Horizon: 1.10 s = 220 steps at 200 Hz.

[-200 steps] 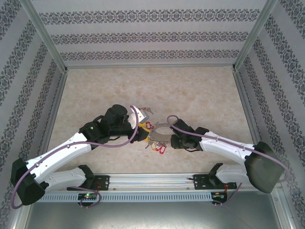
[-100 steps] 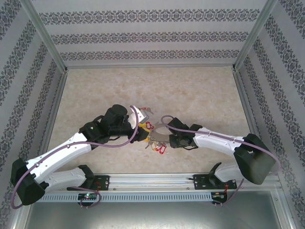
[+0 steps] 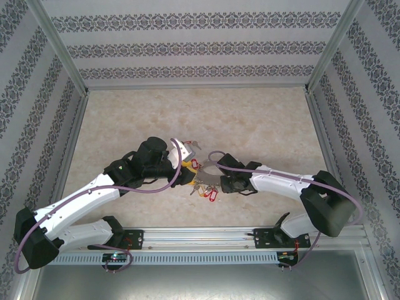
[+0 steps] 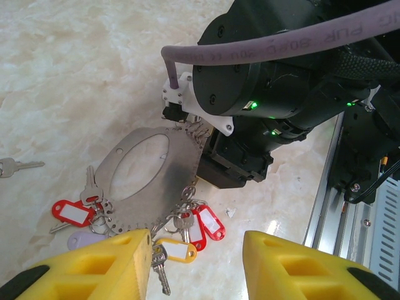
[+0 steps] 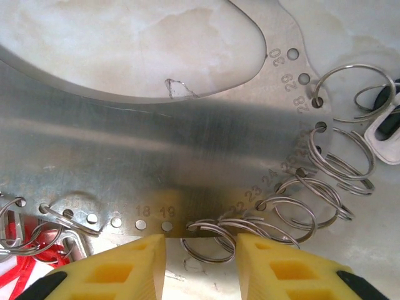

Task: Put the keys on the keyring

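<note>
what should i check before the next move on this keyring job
1. left gripper free to pick: ok, open, nothing between its fingers.
2. loose key reachable: ok, it lies on the table, apart from the keyring.
3. right gripper lined up: ok, it straddles a split ring at the keyring's rim.
4. grip on that split ring: not yet.
5. free holes: ok, 18 and 19 are empty.
</note>
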Each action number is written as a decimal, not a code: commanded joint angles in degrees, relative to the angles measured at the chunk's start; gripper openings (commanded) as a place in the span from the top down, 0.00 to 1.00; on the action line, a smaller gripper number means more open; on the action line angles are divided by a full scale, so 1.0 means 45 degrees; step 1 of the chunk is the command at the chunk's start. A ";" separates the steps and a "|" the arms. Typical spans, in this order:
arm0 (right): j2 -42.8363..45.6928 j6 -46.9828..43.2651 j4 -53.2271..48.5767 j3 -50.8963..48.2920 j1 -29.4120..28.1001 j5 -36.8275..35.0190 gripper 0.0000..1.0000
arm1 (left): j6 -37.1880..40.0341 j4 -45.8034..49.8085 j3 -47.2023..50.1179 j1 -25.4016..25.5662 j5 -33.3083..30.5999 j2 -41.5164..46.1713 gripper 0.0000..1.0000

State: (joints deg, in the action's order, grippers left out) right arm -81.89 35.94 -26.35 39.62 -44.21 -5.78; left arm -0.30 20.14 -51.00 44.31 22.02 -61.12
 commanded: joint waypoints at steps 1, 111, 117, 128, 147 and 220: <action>-0.0395 -0.0208 -0.0068 0.0083 0.0147 -0.0194 0.64 | 0.0085 0.0094 -0.0136 0.0182 -0.0022 0.0122 0.57; -0.0191 -0.0144 0.0756 -0.0107 0.0258 0.0425 0.68 | 0.0102 0.0138 -0.0162 0.0191 -0.0030 0.0126 0.57; -0.0191 -0.0116 0.0795 -0.0148 0.0316 0.0457 0.68 | 0.0107 0.0135 -0.0158 0.0186 -0.0038 0.0139 0.57; -0.0162 -0.0066 0.0814 -0.0208 0.0371 0.0462 0.69 | 0.0105 0.0137 -0.0145 0.0191 -0.0036 0.0146 0.57; -0.0046 0.0015 0.0907 -0.0371 0.0543 0.0522 0.69 | 0.0119 0.0119 -0.0150 0.0192 -0.0041 0.0145 0.57; 0.0442 0.0486 0.1513 -0.1190 0.1166 0.1298 0.71 | 0.0125 0.0114 -0.0140 0.0211 -0.0060 0.0148 0.57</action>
State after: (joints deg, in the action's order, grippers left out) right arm -80.58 36.29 -19.25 36.25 -39.83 -1.76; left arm -0.30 20.14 -51.00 44.64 21.98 -61.12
